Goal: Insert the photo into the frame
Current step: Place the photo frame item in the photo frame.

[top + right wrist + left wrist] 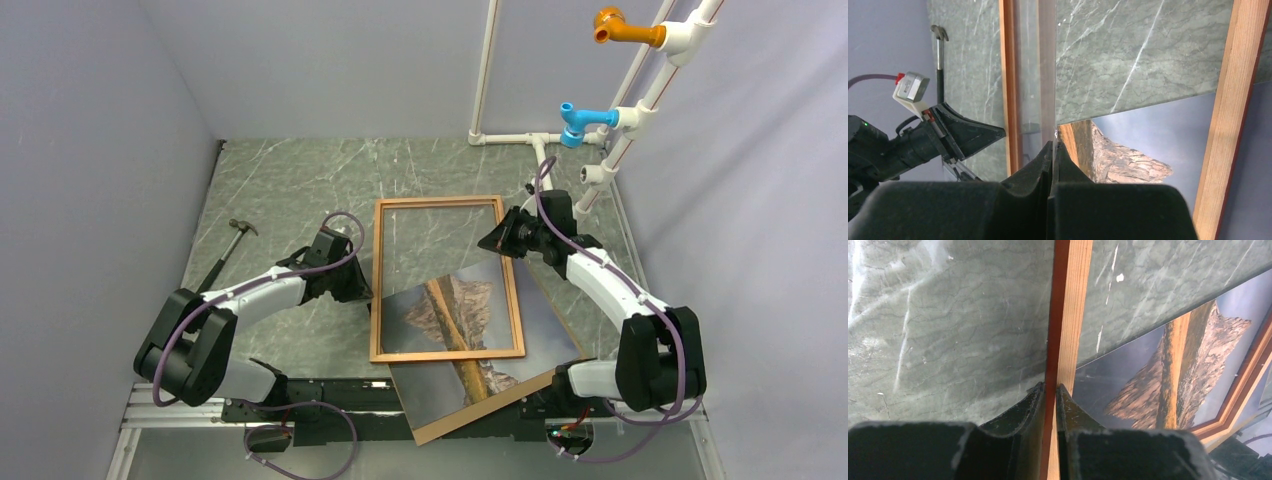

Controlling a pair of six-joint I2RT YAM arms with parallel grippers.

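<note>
Nearest the lens, the left arm (250, 295) and right arm (610, 285) reach forward from the near edge of the green marbled table (290, 180). A white pipe rack (487, 70) stands at the far right corner.

The frame (440, 202) lies mid-table between the arms. The photo (445, 395) lies beneath it, face up and skewed. Its near corner and right side stick out past the moulding, and the rest shows through the opening.

Left gripper (1049, 387): clamped on the frame's left rail, one finger on each side of the moulding.

Right gripper (1053, 145): reaches over the right rail with its fingers pressed together. A thin clear edge rises from the tips, but the views do not show whether it is pinched.

A hammer (228, 250) lies on the table left of the left arm.
</note>
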